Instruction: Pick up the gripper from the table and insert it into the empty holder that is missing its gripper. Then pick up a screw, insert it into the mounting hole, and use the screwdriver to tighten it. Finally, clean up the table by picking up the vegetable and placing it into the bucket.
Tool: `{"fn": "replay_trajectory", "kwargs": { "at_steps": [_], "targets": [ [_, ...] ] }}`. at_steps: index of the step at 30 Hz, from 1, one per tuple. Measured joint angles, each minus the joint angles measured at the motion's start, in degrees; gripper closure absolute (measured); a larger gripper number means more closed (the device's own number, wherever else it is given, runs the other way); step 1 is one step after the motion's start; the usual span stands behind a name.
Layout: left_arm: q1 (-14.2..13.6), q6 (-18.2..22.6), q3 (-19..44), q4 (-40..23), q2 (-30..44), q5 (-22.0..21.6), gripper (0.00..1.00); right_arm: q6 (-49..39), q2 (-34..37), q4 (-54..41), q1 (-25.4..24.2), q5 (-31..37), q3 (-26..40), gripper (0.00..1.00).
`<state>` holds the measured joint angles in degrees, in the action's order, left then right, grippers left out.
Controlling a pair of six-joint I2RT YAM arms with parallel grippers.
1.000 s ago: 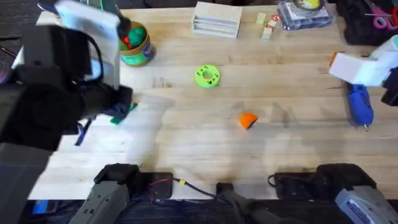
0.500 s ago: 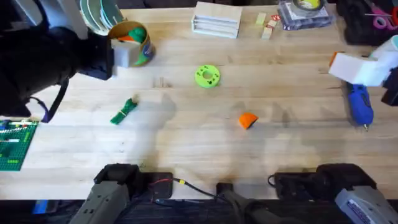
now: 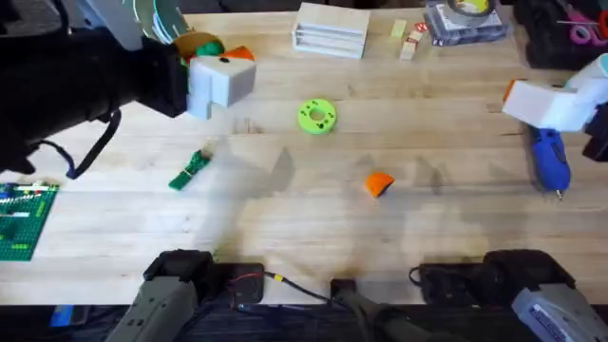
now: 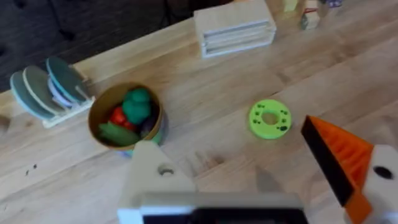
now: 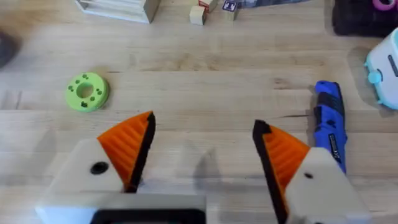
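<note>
Bucket (image 4: 126, 118) with green, red, perhaps dark toys inside

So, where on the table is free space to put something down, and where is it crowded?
Bare wood lies between the vegetable and the small orange gripper, and from that gripper towards the screwdriver. The near edge is also free. The far edge is crowded: bucket, wooden box, small blocks.
</note>
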<state>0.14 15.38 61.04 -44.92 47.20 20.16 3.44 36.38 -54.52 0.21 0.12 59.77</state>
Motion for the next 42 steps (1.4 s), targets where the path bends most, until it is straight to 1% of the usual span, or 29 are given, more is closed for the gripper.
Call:
{"fn": "replay_trajectory", "kwargs": {
  "at_steps": [3, 7, 13, 19, 28, 31, 34, 37, 42],
  "targets": [
    [0.0, 0.0, 0.0, 0.6, 0.0, 4.3, 0.009, 0.0, 0.0, 0.0, 0.0, 0.0, 0.0, 0.010],
    [0.0, 0.0, 0.0, 0.5, 0.0, 6.7, 0.009, 0.0, 0.0, 0.0, 0.0, 0.0, 0.0, 0.010],
    [0.0, 0.0, 0.0, -3.6, 0.0, 7.3, 0.009, 0.0, 0.0, 0.0, 0.0, 0.0, 0.0, 0.009],
    [0.0, 0.0, 0.0, -2.8, 0.0, 7.3, 0.009, 0.0, 0.0, 0.0, 0.0, 0.0, 0.0, 0.010],
    [0.0, 0.0, -0.1, 6.1, 0.0, 7.4, 0.009, 0.0, 0.0, -1.3, 0.0, 0.0, 0.0, 0.010],
    [0.0, 0.0, -1.4, 9.9, -0.2, 8.3, 0.009, 0.0, 0.0, -2.8, 0.0, 0.0, 0.0, 0.010],
    [-0.2, 0.0, -5.4, 14.3, -1.6, 9.2, 0.009, 0.0, 0.0, -5.2, 0.0, 0.0, 0.0, 0.010],
    [-1.1, 0.0, -11.1, 19.3, -4.5, 9.8, 0.009, 0.0, 0.0, -8.2, 0.0, 0.0, 0.0, 0.010],
    [-2.9, 0.0, -21.6, 28.5, -12.7, 10.5, 0.009, 0.0, 0.0, -14.2, 0.0, 0.0, 0.1, 0.010]
  ]
}}
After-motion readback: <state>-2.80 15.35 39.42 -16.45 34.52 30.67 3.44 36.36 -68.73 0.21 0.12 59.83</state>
